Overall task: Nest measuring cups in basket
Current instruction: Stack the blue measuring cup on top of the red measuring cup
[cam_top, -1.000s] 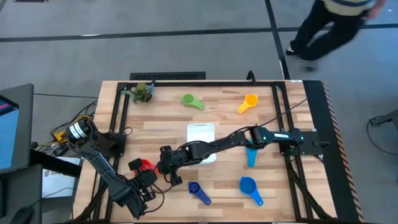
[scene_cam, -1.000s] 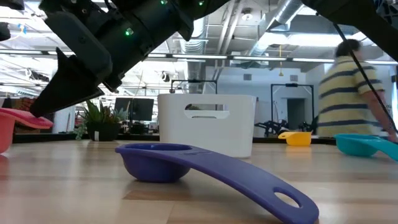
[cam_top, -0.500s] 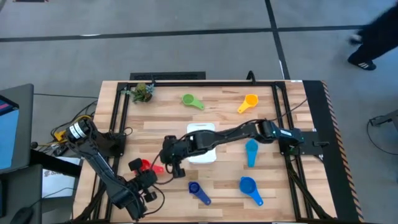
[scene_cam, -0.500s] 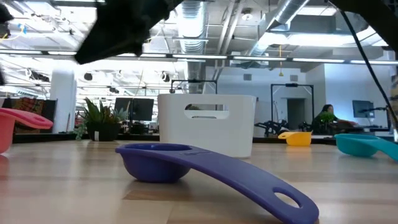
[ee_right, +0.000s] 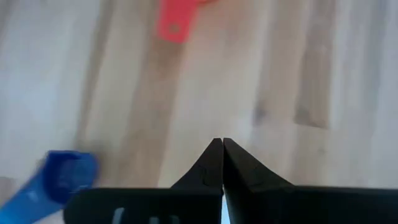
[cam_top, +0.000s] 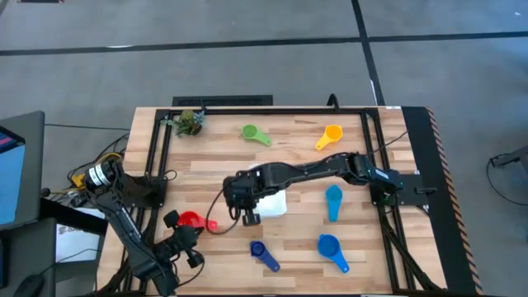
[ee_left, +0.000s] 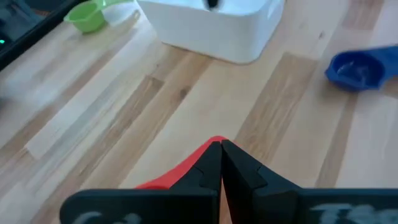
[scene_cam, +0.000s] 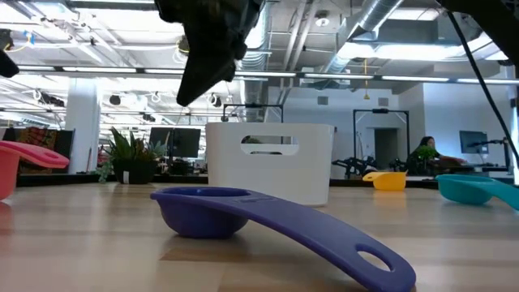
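At the near edge of the bench (cam_top: 396, 256), the dark blue cup (cam_top: 262, 252) is seen lying alone, with its handle pointing toward the near edge. To its right, the blue cup (cam_top: 330, 247) is placed, also on bare wood. The left hand (cam_top: 175, 239) is found at the near left corner, just beside the red cup (cam_top: 192, 219). In the left wrist view its fingers (ee_left: 208, 163) are pressed together, and nothing is grasped between them; the red plastic is only seen past them.

A little farther, the right hand (cam_top: 241, 205) is held above the bench, just beside the left side of the basket (cam_top: 271, 176). Its fingers (ee_right: 219, 157) are clenched tip to tip, and they are empty. The teal cup (cam_top: 333, 198) is lying to the right of the basket, well apart from it.

The basket stands near the middle of the bench. What is inside it cannot be told, because the arm covers a part of it, and no cup is seen in it.

At the far side, the green cup (cam_top: 251, 133) and the yellow-orange cup (cam_top: 331, 133) are lying apart. A small leafy clump (cam_top: 190, 123) is placed at the far left corner.
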Available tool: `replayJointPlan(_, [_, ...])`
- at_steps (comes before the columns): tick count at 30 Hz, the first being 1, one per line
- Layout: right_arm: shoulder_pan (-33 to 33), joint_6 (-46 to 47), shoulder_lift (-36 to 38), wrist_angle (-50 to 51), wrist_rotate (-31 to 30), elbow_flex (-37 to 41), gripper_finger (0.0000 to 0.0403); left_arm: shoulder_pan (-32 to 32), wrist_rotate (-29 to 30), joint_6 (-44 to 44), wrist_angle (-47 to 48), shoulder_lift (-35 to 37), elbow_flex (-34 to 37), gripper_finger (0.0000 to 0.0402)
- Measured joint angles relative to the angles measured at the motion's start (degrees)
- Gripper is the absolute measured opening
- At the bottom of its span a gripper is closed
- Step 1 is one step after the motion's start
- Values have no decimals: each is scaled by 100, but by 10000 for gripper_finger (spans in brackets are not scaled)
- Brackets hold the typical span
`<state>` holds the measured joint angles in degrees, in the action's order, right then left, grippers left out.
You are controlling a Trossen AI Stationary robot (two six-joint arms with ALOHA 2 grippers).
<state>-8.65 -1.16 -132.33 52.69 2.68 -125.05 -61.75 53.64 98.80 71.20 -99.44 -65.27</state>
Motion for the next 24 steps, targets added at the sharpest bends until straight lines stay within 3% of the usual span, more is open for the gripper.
replayJointPlan(5, [-495,-133,173,-165,2,9,13,-270,248,790,152,0,171,0])
replayJointPlan(12, [-903,-1024,1070,-1112,-23,309,10,-390,765,1714,446,0,181,0])
replayJointPlan(15, [-743,-788,1753,-2143,-119,1803,8,-362,814,1724,395,0,181,0])
replayJointPlan(20, [-390,294,3045,-5121,-254,5024,8,-244,1027,1636,389,0,181,0])
replayJointPlan(24, [-72,1073,4029,-6309,-774,6679,8,40,1099,1407,476,0,181,0])
